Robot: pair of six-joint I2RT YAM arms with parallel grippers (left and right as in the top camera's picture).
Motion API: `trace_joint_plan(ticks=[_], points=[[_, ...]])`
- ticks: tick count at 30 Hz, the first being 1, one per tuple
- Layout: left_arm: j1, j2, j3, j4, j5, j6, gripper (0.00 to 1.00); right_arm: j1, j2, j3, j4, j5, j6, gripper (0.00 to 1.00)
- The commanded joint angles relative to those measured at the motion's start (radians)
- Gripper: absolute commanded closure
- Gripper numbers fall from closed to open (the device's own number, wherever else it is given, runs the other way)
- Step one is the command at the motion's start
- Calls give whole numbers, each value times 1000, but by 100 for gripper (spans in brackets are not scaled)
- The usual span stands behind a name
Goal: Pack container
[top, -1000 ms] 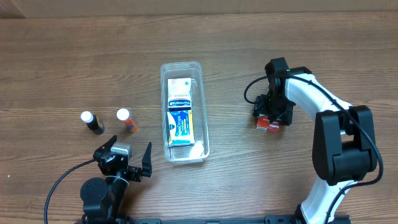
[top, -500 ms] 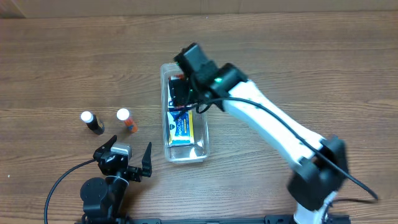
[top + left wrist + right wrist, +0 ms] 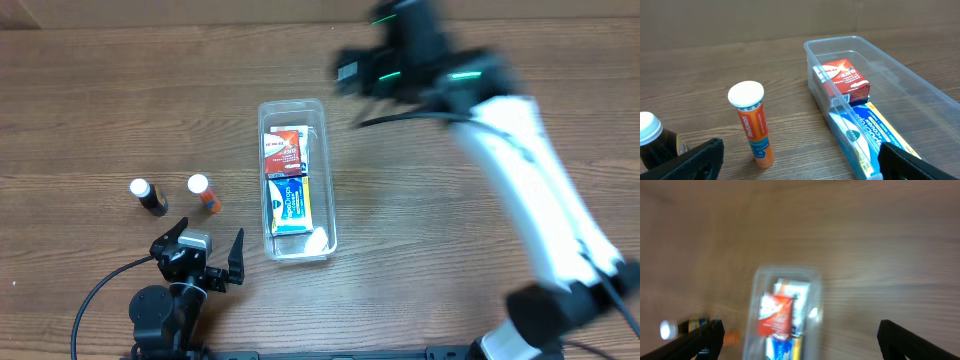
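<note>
Left end effector (image 3: 205, 248) sits at the lower left of the overhead frame, fingers spread wide and holding nothing, and just beyond it an orange tube (image 3: 204, 193) and a dark bottle (image 3: 148, 196), both white-capped, stand apart on the tabletop (image 3: 100, 100). To their right, at mid-frame, the clear container (image 3: 290, 104) lies lengthwise, holding a blue-and-yellow box (image 3: 290, 200) with a red box (image 3: 283, 150) at its far end. Farthest off, at the upper right, the right end effector (image 3: 800, 341) is blurred overhead, while its wrist view shows the fingers spread and empty.
</note>
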Motion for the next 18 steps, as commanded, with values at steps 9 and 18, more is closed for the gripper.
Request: trace_joint_plan(ticks=[9, 18], points=[[-6, -7, -8, 14, 11, -11, 0, -459, -101, 22, -323, -173, -3, 0], [-5, 528, 770, -386, -297, -190, 0, -459, -101, 22, -323, -173, -3, 0]])
